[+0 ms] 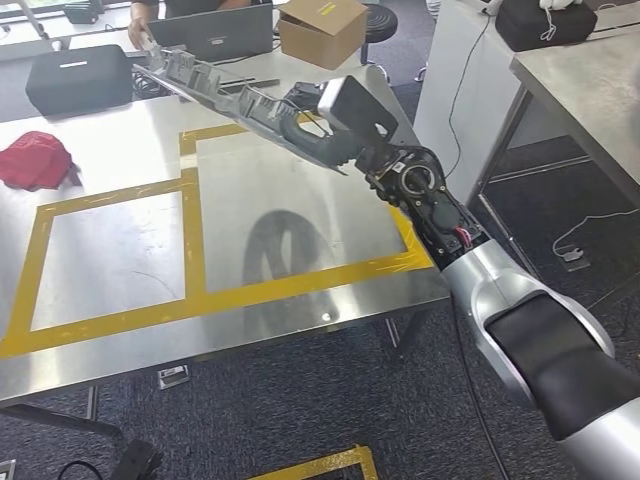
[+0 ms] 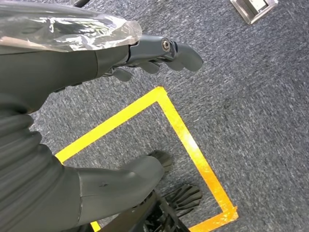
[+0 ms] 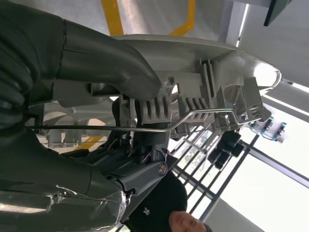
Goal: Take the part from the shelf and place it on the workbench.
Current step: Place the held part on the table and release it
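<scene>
From the head camera, the robot's silver right arm enters at five o'clock and reaches up toward the middle of the frame, where its right hand [image 1: 321,140] grips a long grey plastic part [image 1: 204,85] with its fingers wrapped around one end. The part slants from the hand toward eleven o'clock, held in the air above the workbench [image 1: 113,250], a steel table marked with yellow tape rectangles [image 1: 192,225]; the arm's shadow falls on the metal below. The wrist camera on that arm shows the part's ribbed underside, with a thin metal rod running along it, the thumb [image 3: 109,63] pressed on one face and the darker fingers [image 3: 138,169] curled under the other. At the far end of the part, near eleven o'clock, a person's hand [image 1: 142,35] is close to its tip; whether they touch cannot be told. A red cloth [image 1: 34,160] lies at nine o'clock, a black case [image 1: 79,75] at ten, a laptop [image 1: 219,30] and a cardboard box [image 1: 324,30] at twelve. The left hand [image 2: 120,96] hangs over grey carpet, fingers apart, holding nothing.
</scene>
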Tool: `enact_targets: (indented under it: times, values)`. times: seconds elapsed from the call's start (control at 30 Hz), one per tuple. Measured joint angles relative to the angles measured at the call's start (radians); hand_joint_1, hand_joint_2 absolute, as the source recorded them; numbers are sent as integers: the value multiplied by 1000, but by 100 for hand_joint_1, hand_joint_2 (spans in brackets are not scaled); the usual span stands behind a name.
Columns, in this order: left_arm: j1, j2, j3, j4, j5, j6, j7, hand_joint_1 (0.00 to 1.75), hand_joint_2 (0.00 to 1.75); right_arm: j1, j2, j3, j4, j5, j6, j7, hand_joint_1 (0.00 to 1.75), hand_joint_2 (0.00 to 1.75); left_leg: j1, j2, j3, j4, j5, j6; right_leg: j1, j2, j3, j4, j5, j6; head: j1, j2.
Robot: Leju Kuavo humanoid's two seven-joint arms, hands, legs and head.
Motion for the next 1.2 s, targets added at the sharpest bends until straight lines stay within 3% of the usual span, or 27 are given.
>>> enact_targets:
  times: [0.43, 0.8, 0.87, 1.03, 1.2]
  values:
    - [0, 0, 0, 0, -1, 0, 0, 0, 175, -3, 3, 16, 12, 10, -2, -3, 175, 175, 0, 0, 0, 1, 0, 0, 0, 0, 0, 0, 0, 0, 0, 0]
    - [-12, -7, 0, 0, -19, 0, 0, 0, 175, -76, 84, 76, 198, 278, -129, -122, 175, 175, 0, 0, -1, 0, 0, 0, 0, 0, 0, 0, 0, 0, 0, 0]
    - [-14, -7, 0, 0, -22, 0, 0, 0, 175, -81, 101, 92, 228, 334, -172, -114, 175, 175, 0, 0, -1, 0, 0, 0, 0, 0, 0, 0, 0, 0, 0, 0]
    - [-23, -12, 0, 0, -37, 0, -3, 0, 175, -98, 156, 173, 355, 607, -441, -47, 175, 175, 0, -1, -1, 0, 0, 0, 1, -2, 0, 0, 0, 0, 0, 0]
    - [-28, -16, 0, 0, -47, 0, -3, 0, 175, -113, 183, 231, 462, 720, -520, 3, 175, 175, 0, -1, -1, 1, 0, -1, 1, -2, 0, 0, 0, 0, 0, 0]
